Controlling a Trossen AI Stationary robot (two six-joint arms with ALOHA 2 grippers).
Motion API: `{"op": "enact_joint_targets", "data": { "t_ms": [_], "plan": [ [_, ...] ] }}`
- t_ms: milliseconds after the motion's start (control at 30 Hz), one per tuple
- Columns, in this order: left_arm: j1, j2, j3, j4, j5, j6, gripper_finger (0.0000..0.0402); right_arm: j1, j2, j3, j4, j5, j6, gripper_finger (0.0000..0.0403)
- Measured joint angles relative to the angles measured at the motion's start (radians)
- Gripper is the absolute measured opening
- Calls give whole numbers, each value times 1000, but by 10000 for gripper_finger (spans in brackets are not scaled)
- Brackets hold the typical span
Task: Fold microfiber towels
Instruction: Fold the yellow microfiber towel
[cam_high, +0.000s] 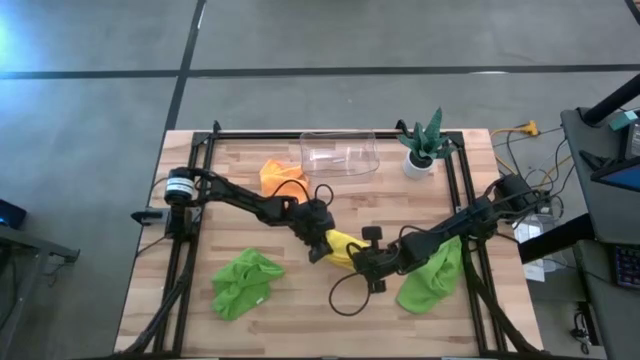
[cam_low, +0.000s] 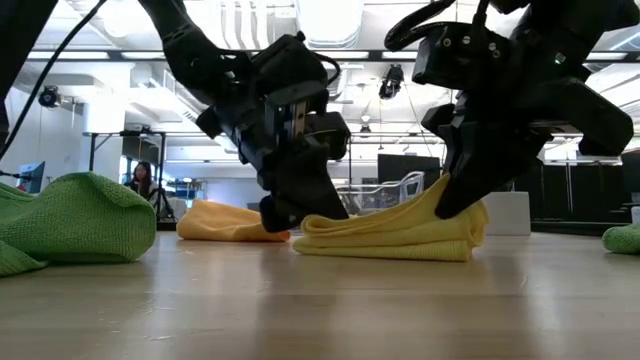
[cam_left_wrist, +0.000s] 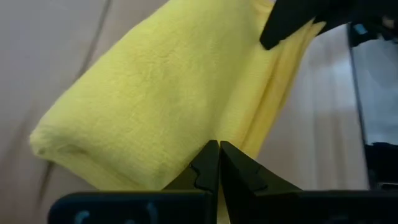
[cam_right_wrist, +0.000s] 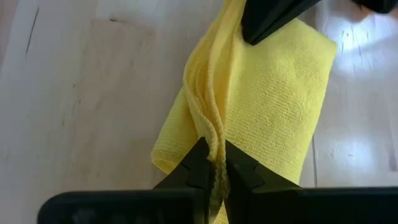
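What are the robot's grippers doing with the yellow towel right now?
Left gripper shut on yellow towel. Right gripper shut on its other end. Towel folded, on table. Nothing blocking.

A pale butcher-block wooden tabletop (cam_high: 300, 300) fills the middle of the overhead shot, edged by a black metal frame (cam_high: 190, 230). Around it spreads a grey polished concrete floor (cam_high: 90, 110), crossed by dark seam lines. Beyond the table's right side sits a dark grey workbench (cam_high: 600, 150) with loose cables trailing nearby. At table level the room opens up behind: a white industrial ceiling with bright strip lights (cam_low: 330, 20), white walls, black stands and a wire-framed cart (cam_low: 395, 190) far back. A seated person (cam_low: 143, 182) shows small in the distance at left. Light glares softly off the wood in the foreground.
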Motion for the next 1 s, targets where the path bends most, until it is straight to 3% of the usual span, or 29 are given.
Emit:
{"op": "enact_joint_targets", "data": {
  "t_ms": [367,533,667,833,1000],
  "plan": [
    [0,0,0,-20,-48,6,0,0,-53,24,-2,-14,72,48],
    [0,-16,0,-25,-52,7,0,8,-107,36,-16,-91,95,49],
    [1,-69,1,-34,-66,44,0,24,-143,27,-15,-83,214,49],
    [3,-124,7,-27,-80,123,0,27,-125,-13,49,24,520,48],
    [2,-105,8,-9,-62,370,0,27,-37,-76,255,44,659,58]
  ]
}}
